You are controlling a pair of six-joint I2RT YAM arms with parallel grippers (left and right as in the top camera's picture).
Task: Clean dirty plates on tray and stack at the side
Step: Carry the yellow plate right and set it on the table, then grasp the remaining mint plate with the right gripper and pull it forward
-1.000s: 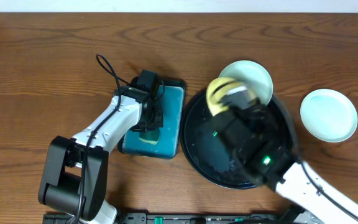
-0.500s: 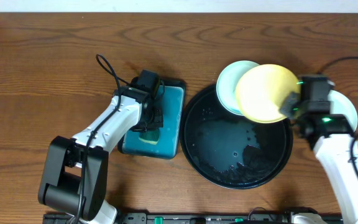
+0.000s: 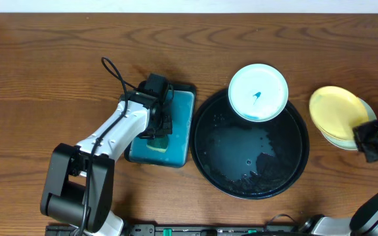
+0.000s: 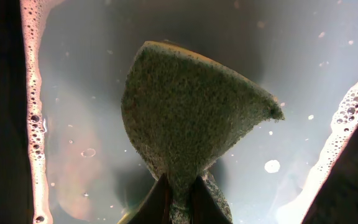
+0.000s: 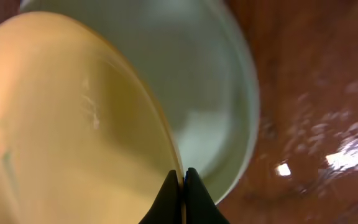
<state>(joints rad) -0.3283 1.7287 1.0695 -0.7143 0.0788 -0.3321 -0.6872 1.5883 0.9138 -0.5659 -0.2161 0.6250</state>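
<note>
A pale yellow plate (image 3: 336, 110) lies tilted on a mint-white plate (image 3: 336, 140) on the table to the right of the black tray (image 3: 251, 172). My right gripper (image 3: 366, 134) is shut on the yellow plate's (image 5: 73, 124) near rim, with the mint plate (image 5: 210, 81) just beneath it. Another mint-white plate (image 3: 258, 92) bearing a small teal mark rests on the tray's far rim. My left gripper (image 3: 157, 132) is shut on a green sponge (image 4: 191, 118) over the soapy teal rectangular tray (image 3: 179, 124).
The black tray's floor is wet, with drops and a little foam. Soapy water with bubbles along its edges (image 4: 33, 124) fills the teal tray. Bare wooden table (image 3: 58, 65) surrounds both trays. A black cable (image 3: 113, 72) loops behind the left arm.
My right arm has carried the yellow plate from over the black tray rightward onto the mint plate at the side, uncovering the marked plate. The left arm has not moved.
</note>
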